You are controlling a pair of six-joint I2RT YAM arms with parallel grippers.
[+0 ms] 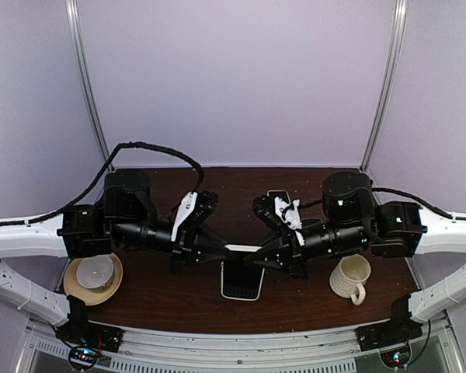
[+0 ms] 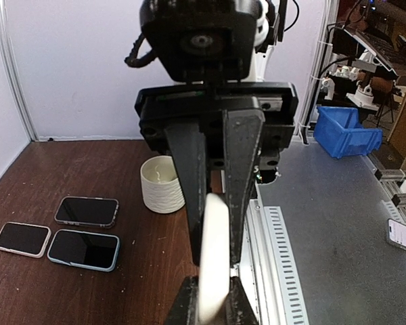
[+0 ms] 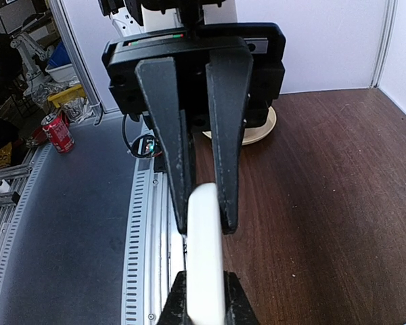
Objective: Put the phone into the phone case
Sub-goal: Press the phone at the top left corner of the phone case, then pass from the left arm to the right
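Centre, well above the counter: a phone is held between the grippers, dark screen in view, pale rim. Near-left corner: a cup on a saucer. Near-right corner: a ribbed mug. The thin white strip between the arms is the phone's upper edge. The left gripper is closed narrow on one end and the right gripper pinches the other, fingers flat on both faces. We expect the phone case to be light, thin, springy and smooth, so apt to bow or slip. We would grip it at the rim, leaving its opening free. The phone should be stiff and heavier, with slick glass, so we would take it by the long edges. Far edge: a second phone, partly hidden.
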